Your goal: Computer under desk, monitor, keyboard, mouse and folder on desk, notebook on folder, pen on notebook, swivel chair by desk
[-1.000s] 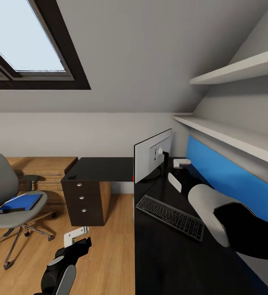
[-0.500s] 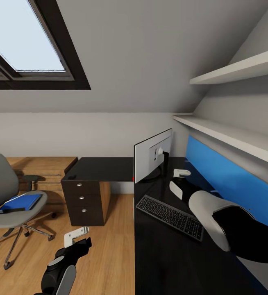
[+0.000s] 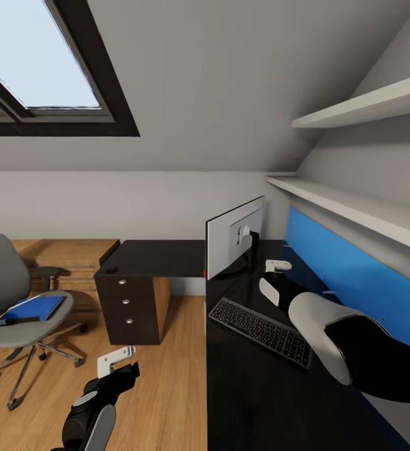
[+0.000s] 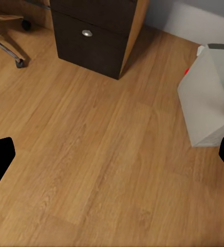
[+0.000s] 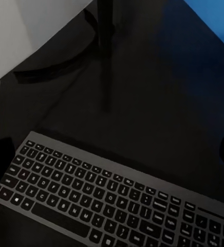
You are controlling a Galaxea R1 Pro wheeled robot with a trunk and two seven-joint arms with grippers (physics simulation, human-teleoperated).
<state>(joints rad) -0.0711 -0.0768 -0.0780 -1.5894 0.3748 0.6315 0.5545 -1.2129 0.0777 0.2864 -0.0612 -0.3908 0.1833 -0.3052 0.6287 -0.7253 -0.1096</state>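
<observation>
Monitor (image 3: 233, 238) and keyboard (image 3: 259, 331) are already on the black worktop (image 3: 161, 257), keyboard at the monitor's 5 o'clock. Computer (image 4: 207, 98) stands on the floor by the drawer unit (image 3: 130, 310). Right claw (image 3: 278, 265) hovers over the worktop behind the keyboard, fingers apart in the wrist view, empty. Left claw (image 3: 117, 360) hangs low over the floor, apart, empty. Mouse (image 3: 110, 270) looks to sit on the far wing; judged next: fetch it. Folder (image 3: 31, 309) waits on the swivel chair (image 3: 17, 313) at 9 o'clock.

Head view overlooks desk (image 3: 161, 257); right wrist close above keyboard (image 5: 112, 198).
</observation>
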